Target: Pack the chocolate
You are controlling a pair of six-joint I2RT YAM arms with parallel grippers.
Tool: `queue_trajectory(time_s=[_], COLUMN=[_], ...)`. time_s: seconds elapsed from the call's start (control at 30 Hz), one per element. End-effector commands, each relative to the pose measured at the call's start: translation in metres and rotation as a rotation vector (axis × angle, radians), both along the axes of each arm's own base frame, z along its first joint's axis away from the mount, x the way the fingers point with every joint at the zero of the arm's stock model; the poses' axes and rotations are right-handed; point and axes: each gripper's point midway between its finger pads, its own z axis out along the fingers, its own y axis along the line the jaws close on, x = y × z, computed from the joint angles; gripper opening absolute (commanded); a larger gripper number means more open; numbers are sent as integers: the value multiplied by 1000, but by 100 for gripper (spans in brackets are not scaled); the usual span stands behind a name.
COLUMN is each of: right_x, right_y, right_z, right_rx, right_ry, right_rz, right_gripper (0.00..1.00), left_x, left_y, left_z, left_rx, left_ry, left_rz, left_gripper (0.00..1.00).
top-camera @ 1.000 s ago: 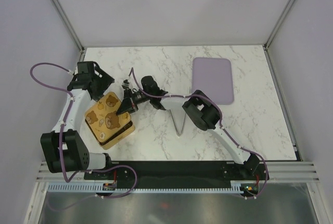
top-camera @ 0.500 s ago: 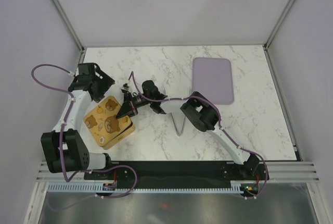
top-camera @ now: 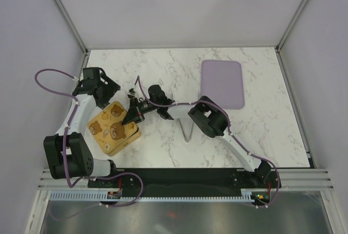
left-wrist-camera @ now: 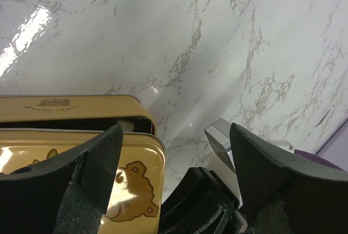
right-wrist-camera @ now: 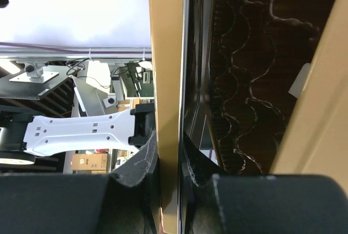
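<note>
Right gripper [top-camera: 130, 118] clamps the gold lid [top-camera: 106, 120]; chocolate seemingly hidden just beneath.

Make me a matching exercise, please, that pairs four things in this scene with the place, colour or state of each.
Things:
1. left tool
2. right tool
3. lilac tray
4. gold lid

Descriptions:
A. lies flat at the far right of the table
B. printed with brown bears
C. open, at the gold lid's far corner
D. shut on the gold lid's edge

Pairs: 1-C, 2-D, 3-A, 4-B
</note>
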Motion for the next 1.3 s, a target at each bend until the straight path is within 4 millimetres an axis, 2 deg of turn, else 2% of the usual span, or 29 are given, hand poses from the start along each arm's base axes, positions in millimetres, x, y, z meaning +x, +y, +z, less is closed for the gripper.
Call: queue_trajectory(time_s=[0.0, 0.1, 0.4, 0.53, 0.87, 1.13, 1.27], right_x=[2, 2, 18, 21, 48, 58, 66], right_y=[5, 5, 5, 3, -10, -17, -22], right_z=[-1, -1, -1, -3, -3, -2, 1], right_rx=[33, 35, 40, 33, 25, 17, 18], right_ry=[-40, -42, -48, -46, -60, -75, -85], right_rz=[-2, 1, -43, -51, -113, -143, -164], right_gripper=[0, 0, 1, 11, 19, 36, 40], left_x=[5, 5, 3, 3, 3, 3, 3], left_y=[6, 8, 10, 11, 12, 14, 15], left_z=[-2, -3, -10, -12, -14, -13, -11], left_rx=[0, 3, 4, 5, 10, 21, 25], left_ry=[-18, -16, 5, 10, 16, 15, 11], left_rz=[37, 44, 53, 61, 63, 64, 63], left_gripper=[87, 87, 87, 87, 87, 87, 87])
